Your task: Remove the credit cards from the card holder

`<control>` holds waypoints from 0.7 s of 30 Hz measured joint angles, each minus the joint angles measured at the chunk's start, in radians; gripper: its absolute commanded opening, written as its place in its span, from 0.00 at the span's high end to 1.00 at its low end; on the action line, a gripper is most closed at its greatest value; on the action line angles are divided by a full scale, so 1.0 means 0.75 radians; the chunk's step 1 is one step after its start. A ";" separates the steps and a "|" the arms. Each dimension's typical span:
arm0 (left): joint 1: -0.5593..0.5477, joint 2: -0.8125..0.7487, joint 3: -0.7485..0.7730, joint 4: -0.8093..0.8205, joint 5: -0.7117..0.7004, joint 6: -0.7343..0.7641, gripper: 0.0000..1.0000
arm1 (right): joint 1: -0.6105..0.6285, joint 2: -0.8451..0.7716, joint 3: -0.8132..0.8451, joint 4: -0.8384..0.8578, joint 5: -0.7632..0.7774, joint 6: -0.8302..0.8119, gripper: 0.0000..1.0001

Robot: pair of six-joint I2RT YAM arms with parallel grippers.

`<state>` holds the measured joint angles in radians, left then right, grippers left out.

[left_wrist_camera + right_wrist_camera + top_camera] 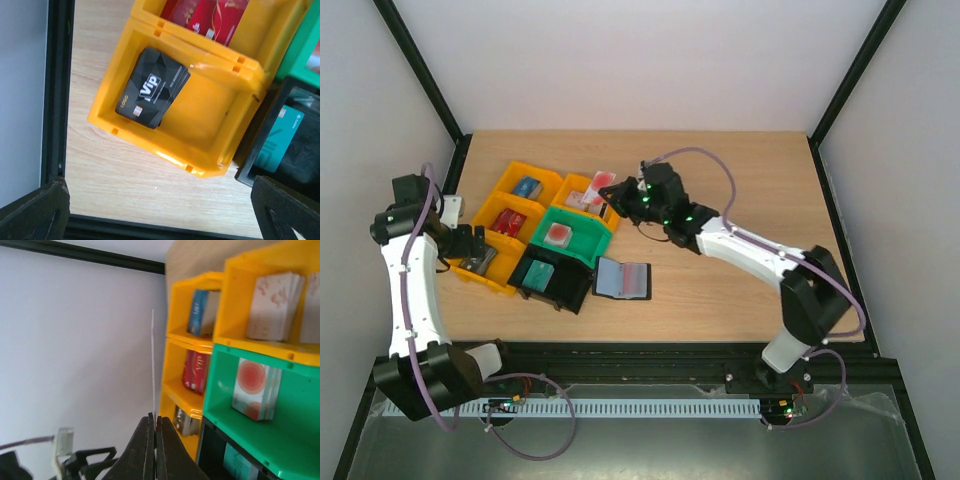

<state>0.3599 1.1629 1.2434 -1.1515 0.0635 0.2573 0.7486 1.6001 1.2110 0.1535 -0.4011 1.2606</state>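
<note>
Robotics lab, enclosed test cell. White panel walls [620, 60] on three sides, black frame struts [420, 70] at corners. Bare wooden tabletop [750, 170] as work surface. Left arm [410, 290] and right arm [750, 250], white with black joints, mounted at black rail [650, 352] on near edge. Purple cables [695, 152] looped along both. Staged props: yellow bins [210, 125], green bin [590, 245] and black bin [570, 285] clustered together, credit cards [152, 87] sorted inside.

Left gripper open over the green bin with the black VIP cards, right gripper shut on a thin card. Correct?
One thing off: the bin holding the black VIP cards is yellow, not green, as the left wrist view shows. The rest holds: left gripper open over it, right gripper shut on a thin card.
</note>
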 measured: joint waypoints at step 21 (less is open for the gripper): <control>0.002 0.019 -0.029 -0.013 -0.097 -0.011 0.01 | 0.203 0.549 0.293 -0.046 0.045 0.386 0.98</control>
<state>0.3614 1.1770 1.2217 -1.1614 -0.0093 0.2489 0.9009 2.0121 1.4307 0.1188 -0.3676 1.5501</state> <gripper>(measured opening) 0.990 0.017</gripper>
